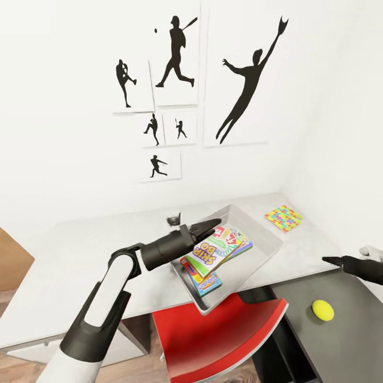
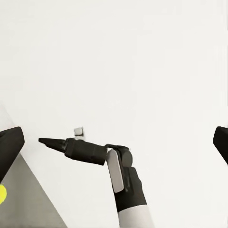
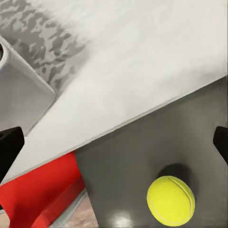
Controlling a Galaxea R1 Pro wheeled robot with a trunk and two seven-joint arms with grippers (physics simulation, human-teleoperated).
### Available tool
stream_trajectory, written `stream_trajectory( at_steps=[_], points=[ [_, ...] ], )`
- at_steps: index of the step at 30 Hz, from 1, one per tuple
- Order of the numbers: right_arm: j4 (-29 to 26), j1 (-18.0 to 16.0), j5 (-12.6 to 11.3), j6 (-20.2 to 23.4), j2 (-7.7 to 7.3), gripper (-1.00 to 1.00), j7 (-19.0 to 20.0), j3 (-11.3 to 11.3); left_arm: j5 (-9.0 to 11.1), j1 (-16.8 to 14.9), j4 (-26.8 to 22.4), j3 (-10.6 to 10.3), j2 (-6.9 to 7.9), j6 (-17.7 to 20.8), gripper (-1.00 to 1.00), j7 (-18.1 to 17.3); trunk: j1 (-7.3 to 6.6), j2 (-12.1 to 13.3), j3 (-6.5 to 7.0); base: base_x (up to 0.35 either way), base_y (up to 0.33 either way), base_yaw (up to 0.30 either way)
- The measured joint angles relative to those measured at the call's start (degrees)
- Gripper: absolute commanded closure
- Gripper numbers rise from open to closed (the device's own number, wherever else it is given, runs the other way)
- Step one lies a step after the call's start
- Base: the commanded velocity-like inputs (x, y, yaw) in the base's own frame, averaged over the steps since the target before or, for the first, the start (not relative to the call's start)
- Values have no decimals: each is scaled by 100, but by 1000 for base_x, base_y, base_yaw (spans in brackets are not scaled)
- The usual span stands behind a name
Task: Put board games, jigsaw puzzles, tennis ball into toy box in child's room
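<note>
Nearest me, the left arm (image 1: 101, 303) rises from the lower left and reaches over the desk (image 1: 80, 255). Its end effector (image 1: 210, 224) hangs over the far-left rim of the toy box (image 1: 260, 250), fingers spread wide open with nothing between them. From the head view, part of that rim is hidden behind the arm.

Tilted diagonally on the light grey top, the box has its long axis running from the near edge toward the far right corner. Its near end juts past the desk edge above a red chair (image 1: 213, 340). Inside lie the board games (image 1: 215, 252) in a loose stack, lengthwise along the box; the lowest ones are mostly covered and hard to tell apart.

One jigsaw puzzle (image 1: 283, 218) lies flat beyond the box, near the far right corner, turned cornerwise.

On the dark wing rests the tennis ball (image 1: 323, 310), well apart from the box. The right end effector (image 1: 332, 260) comes in from the right edge, cut off by the frame, hovering above the wing with nothing in it; the right wrist view puts its fingertips at opposite edges, so it stands wide, with the ball (image 3: 170, 200) below.

Black sports silhouettes (image 1: 175, 90) hang on the white wall.
</note>
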Motion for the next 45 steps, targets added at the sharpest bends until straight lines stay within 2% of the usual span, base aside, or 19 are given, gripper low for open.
stream_trajectory(
  at_steps=[2, 3, 6, 7, 11, 12, 13, 15, 16, 21, 25, 26, 27, 31, 32, 37, 40, 45],
  points=[
    [200, -85, -5, 1, 20, -100, -174, 82, 7, -92, -1, -147, -126, 1, -100, 350, 0, -1, 0, 0, 0, 0],
    [330, -137, 3, 1, 32, -100, -282, 133, 20, -228, -1, -350, -228, 1, -100, 715, 0, 0, 0, 0, 0, 0],
    [446, -185, 11, 2, 42, -100, -388, 174, -35, -453, 2, -711, -369, -4, -100, 1284, -1, -1, 0, 0, 0, 0],
    [447, -186, 10, 2, 42, -100, -390, 174, -37, -456, 2, -715, -370, -4, -100, 1291, -1, -1, 0, 0, 0, 0],
    [508, -206, 6, 2, 48, -100, -460, 195, -61, -694, 4, -1124, -489, -60, -100, 2125, -1, -1, 0, 0, 0, 0],
    [509, -206, 6, 2, 48, -100, -460, 196, -61, -696, 4, -1127, -489, -61, -100, 2132, -1, -1, 0, 0, 0, 0],
    [523, -210, -1, 2, 50, -100, -474, 195, -56, -783, 4, -1294, -519, -135, -100, 2543, -1, -1, 0, 0, 0, 0],
    [544, -212, -21, 2, 52, -100, -481, 191, -42, -865, 6, -1462, -542, -220, -100, 2961, -1, -1, 0, 0, 0, 0],
    [544, -212, -22, 2, 52, -100, -482, 191, -41, -866, 6, -1464, -542, -221, -100, 2968, -1, -1, 0, 0, 0, 0],
    [607, -216, -38, 2, 52, -100, -494, 178, 8, -1089, 5, -1866, -572, -414, -100, 3927, -1, 0, 0, 0, 0, 0],
    [621, -216, -23, 2, 54, -100, -535, 175, 21, -1146, 10, -1988, -575, -523, -100, 4297, -1, 0, 0, 0, 0, 0],
    [624, -220, -12, 1, 54, -100, -605, 170, 22, -1156, 12, -2015, -572, -552, -100, 4530, -1, 0, 0, 0, 0, 0],
    [624, -220, -14, 2, 54, -100, -607, 170, 26, -1156, 12, -2016, -572, -555, -100, 4539, -1, 0, 0, 0, 0, 0],
    [652, -226, -4, 2, 58, -100, -960, 162, 30, -1166, 13, -2048, -571, -593, -100, 5094, -1, 0, 0, 0, 0, 0],
    [652, -226, -8, 3, 58, -100, -964, 162, 32, -1166, 13, -2048, -571, -594, -100, 5098, -1, 0, 0, 0, 0, 0],
    [864, -268, -37, 3, 88, -100, -1620, 160, 38, -1170, 13, -2065, -573, -643, -100, 5422, -1, 0, 0, 0, 0, 0],
    [948, -330, -47, 3, 102, -100, -1820, 156, 59, -1174, 13, -2068, -573, -654, -100, 5478, -1, 0, 0, 0, 0, 0],
    [1136, -448, -55, 3, 115, -100, -2107, 150, 237, -1184, 14, -2071, -573, -665, -100, 5530, -1, 0, 0, 0, 0, 0]
  ],
)
